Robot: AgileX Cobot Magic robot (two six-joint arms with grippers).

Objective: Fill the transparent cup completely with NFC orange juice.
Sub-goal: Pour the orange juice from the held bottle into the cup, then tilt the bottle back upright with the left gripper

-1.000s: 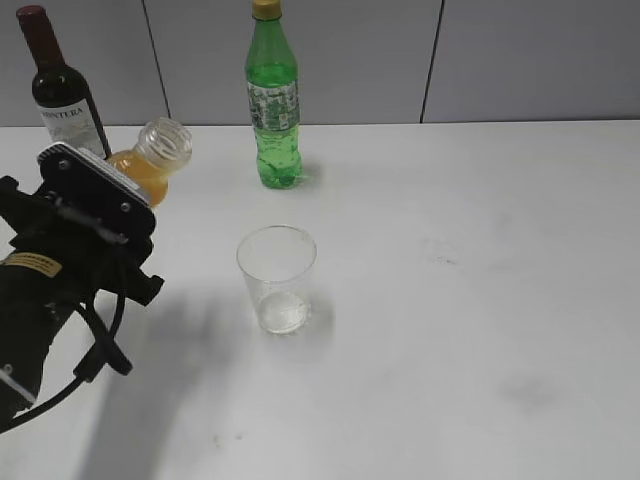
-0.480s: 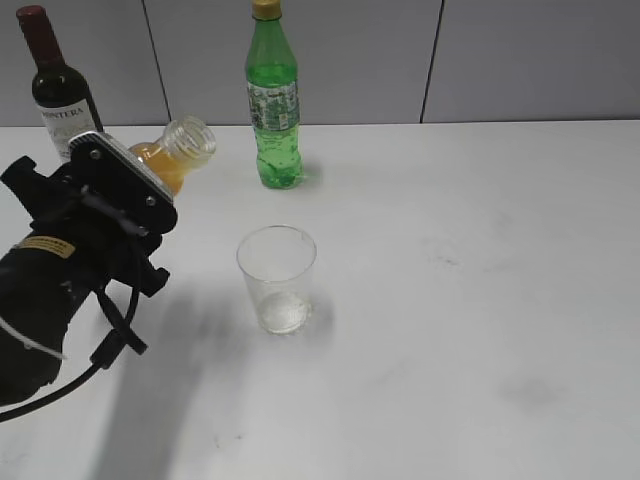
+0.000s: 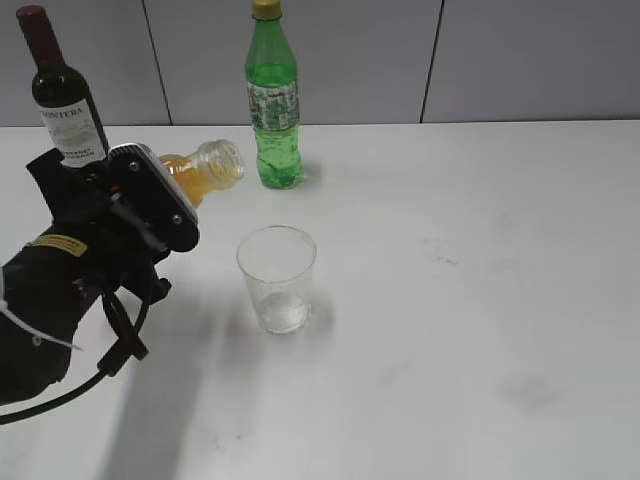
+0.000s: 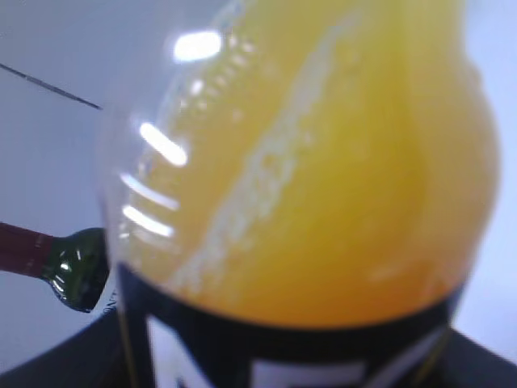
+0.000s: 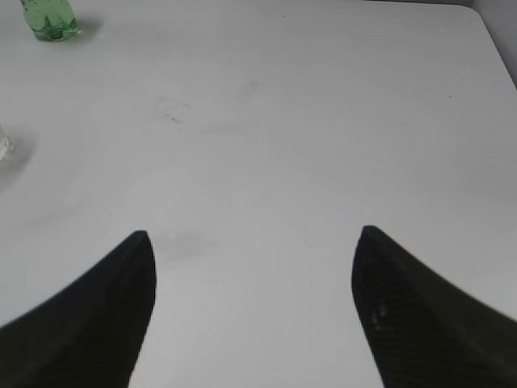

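The transparent cup (image 3: 277, 277) stands upright on the white table, with no juice in it. My left gripper (image 3: 160, 200) is shut on the NFC orange juice bottle (image 3: 200, 172), which is uncapped and tilted with its open mouth pointing right, up and left of the cup. In the left wrist view the bottle's orange juice (image 4: 323, 162) and black label fill the frame. My right gripper (image 5: 254, 242) is open and empty over bare table; it does not show in the exterior view.
A green soda bottle (image 3: 272, 100) stands behind the cup; its base also shows in the right wrist view (image 5: 48, 20). A dark wine bottle (image 3: 62, 90) stands at the back left, its neck also in the left wrist view (image 4: 56, 263). A grey wall runs behind the table.
My left arm has moved right toward the cup and tipped the juice bottle further over, its mouth now closer to the cup. The cup and other bottles have not moved.
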